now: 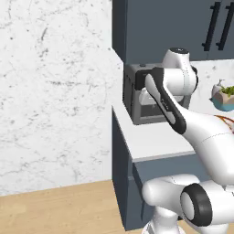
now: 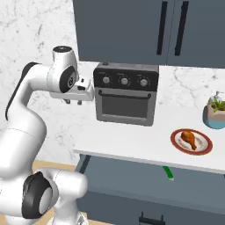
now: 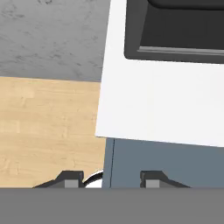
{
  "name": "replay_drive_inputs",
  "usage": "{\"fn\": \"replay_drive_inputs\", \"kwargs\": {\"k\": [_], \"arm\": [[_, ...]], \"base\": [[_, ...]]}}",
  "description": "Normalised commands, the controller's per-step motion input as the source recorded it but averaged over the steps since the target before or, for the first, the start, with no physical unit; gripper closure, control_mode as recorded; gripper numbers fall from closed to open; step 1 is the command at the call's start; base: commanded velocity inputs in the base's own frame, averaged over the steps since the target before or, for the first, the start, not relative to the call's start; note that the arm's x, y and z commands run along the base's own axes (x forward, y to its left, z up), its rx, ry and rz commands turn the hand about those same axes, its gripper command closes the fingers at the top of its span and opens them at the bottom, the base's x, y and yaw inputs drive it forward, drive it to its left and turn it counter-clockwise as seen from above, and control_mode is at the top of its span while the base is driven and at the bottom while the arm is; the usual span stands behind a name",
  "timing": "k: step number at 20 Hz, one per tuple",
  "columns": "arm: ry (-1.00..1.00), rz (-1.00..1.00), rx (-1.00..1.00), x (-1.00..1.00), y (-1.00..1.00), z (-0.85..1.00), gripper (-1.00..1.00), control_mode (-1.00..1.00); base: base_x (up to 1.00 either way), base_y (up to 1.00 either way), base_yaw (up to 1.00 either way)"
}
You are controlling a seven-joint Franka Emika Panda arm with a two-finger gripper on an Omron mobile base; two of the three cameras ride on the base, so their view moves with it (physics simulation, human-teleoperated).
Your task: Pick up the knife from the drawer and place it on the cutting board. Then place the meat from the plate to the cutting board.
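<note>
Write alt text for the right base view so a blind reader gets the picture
A white robot arm on the left holds its gripper in the air beside a dark toaster oven on a white counter. Farther right, the meat lies on the plate near a teal bowl with a plant. Below the counter's edge, the knife lies in the open drawer.

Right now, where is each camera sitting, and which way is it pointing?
Left base view: behind the arm's left, facing forward at the counter's left end and the oven; the arm crosses its right half.
Right base view: behind the arm's right, facing the oven, the plate with meat and the knife in the open drawer; arm and hand at left.
Hand view: looking down past the open fingertips at the counter edge.
Both base views share oven and counter.
</note>
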Motion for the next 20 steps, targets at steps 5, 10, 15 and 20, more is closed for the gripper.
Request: {"fn": "replay_drive_inputs", "kwargs": {"k": [5,10,15,20], "arm": [[0.00,0.00,0.00,0.00,0.00,-0.03,-1.00,1.00],[0.00,0.00,0.00,0.00,0.00,0.00,-1.00,1.00],[0.00,0.00,0.00,0.00,0.00,0.00,-1.00,1.00],[0.00,0.00,0.00,0.00,0.00,0.00,-1.00,1.00]], "base": [[-0.28,-0.34,0.00],[-0.83,-0.87,0.00],[-0.28,-0.44,0.00],[0.00,-0.47,0.00]]}}
